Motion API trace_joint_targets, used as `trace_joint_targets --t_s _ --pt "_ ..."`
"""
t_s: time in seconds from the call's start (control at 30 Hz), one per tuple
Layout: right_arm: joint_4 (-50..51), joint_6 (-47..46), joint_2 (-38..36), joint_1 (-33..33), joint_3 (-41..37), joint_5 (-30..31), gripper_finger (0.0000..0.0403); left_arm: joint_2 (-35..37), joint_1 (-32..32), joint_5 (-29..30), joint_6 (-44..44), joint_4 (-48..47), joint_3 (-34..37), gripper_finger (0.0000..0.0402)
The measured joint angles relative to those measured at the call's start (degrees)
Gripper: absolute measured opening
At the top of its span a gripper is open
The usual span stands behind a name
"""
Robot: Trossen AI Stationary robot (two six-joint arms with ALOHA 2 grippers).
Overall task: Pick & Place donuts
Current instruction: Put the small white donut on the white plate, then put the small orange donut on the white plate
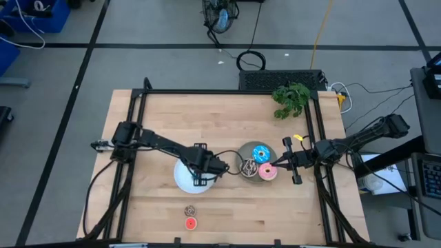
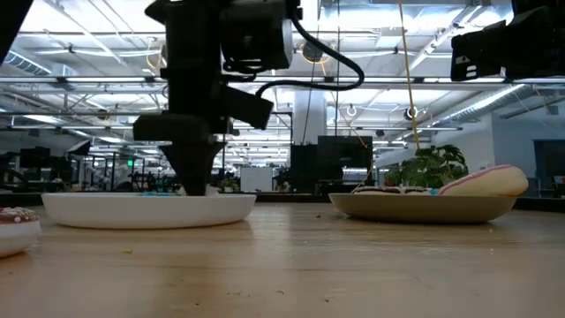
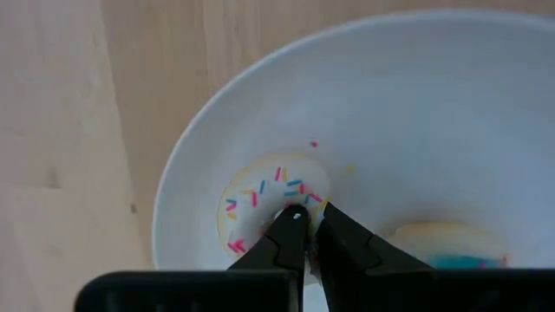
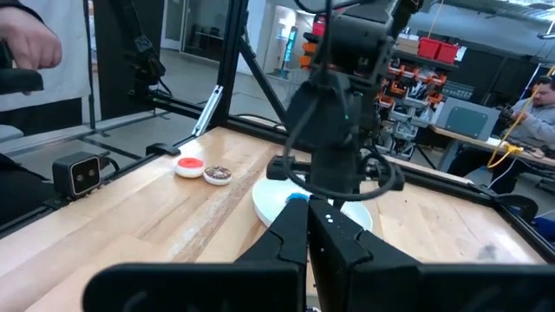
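Presently, the left gripper (image 3: pixel 302 224) stands over the white plate (image 1: pixel 180 178), jaws nearly closed at the hole of a white donut (image 3: pixel 270 201) lying on it; whether it grips the rim cannot be told. Placing appears in hand; next, release and lift clear. The right gripper (image 1: pixel 281 163) waits, jaws narrow, high above the table.
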State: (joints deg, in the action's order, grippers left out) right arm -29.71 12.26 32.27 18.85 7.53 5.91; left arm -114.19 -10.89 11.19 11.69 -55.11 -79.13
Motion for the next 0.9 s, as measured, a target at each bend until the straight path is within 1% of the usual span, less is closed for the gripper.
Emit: trace_joint_targets --t_s 0.1,0.17,0.4,0.47,0.53,0.6,0.7,0.8,0.9 --pt "0.0 0.2 0.0 0.0 0.0 0.0 0.0000 0.0 0.9 -3.3 1.8 1.7 0.0 0.0037" --pt "0.0 0.2 0.0 0.0 0.0 0.0 0.0000 0.0 1.0 -4.6 2.0 2.3 -0.2 0.0062" --pt "0.0 -0.2 0.0 0.0 0.0 0.0 0.0000 0.0 0.2 -3.4 3.4 -0.4 -2.3 0.0194" --pt "0.0 -0.2 0.0 0.0 0.0 0.0 0.0000 0.0 0.2 -3.4 3.2 -1.0 -3.4 0.0223" --pt "0.0 -0.2 0.0 0.0 0.0 0.0 0.0000 0.0 0.1 -3.3 3.1 -2.0 -4.6 0.0241" --pt "0.0 -0.2 0.0 0.0 0.0 0.0 0.0000 0.0 0.0 -3.2 2.9 -2.6 -5.8 0.0251" --pt "0.0 -0.2 0.0 0.0 0.0 0.0 0.0000 0.0 -0.5 -3.0 2.7 -4.5 -8.1 0.0253" --pt "0.0 -0.1 0.0 0.0 0.0 0.0 0.0000 0.0 -1.3 -2.7 3.9 -8.5 -11.8 0.0243" --pt "0.0 -0.1 0.0 0.0 0.0 0.0 0.0000 0.0 -2.6 -2.6 6.5 -14.8 -16.1 0.0231"
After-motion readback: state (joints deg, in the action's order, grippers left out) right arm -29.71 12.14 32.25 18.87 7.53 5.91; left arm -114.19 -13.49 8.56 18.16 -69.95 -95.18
